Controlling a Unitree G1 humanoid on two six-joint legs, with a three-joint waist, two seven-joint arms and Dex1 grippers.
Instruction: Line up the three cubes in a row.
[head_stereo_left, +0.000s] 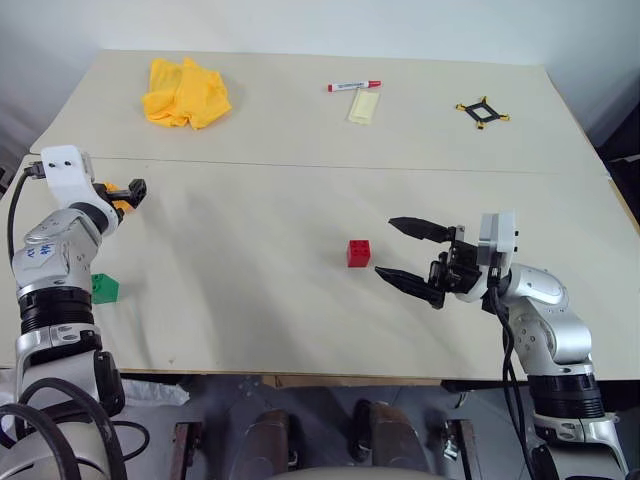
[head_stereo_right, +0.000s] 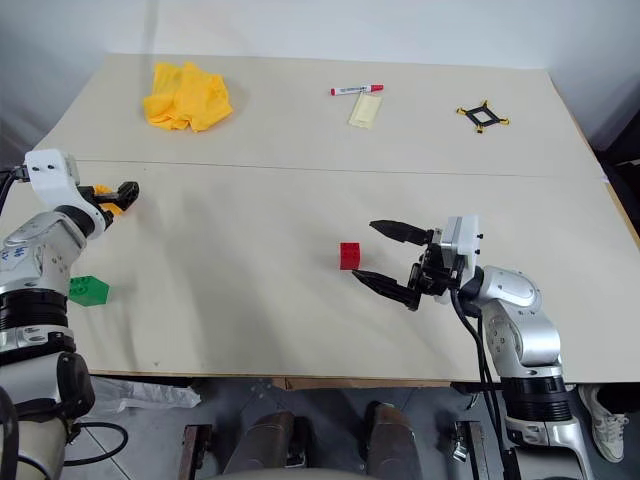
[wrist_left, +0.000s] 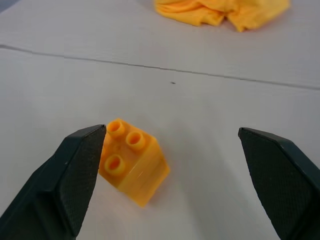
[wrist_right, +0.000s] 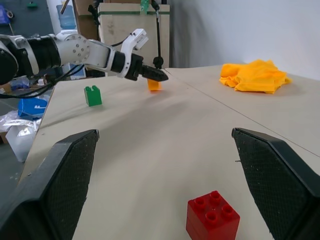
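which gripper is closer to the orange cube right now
Left. The left gripper is open right at the orange cube, which sits between its fingers beside one of them. The right gripper is far across the table, open beside the red cube.

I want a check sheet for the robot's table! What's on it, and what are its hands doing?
Surface: pale table, a seam running across it.
Job's things: red cube, green cube, orange cube, apart, not in a row.
Clutter: yellow cloth, red marker, pale packet, black-and-yellow frame.
Grippers: left gripper open around the orange cube; right gripper open beside the red cube.
Cables: black cable along the right arm.
Surroundings: wooden crate beyond the table.
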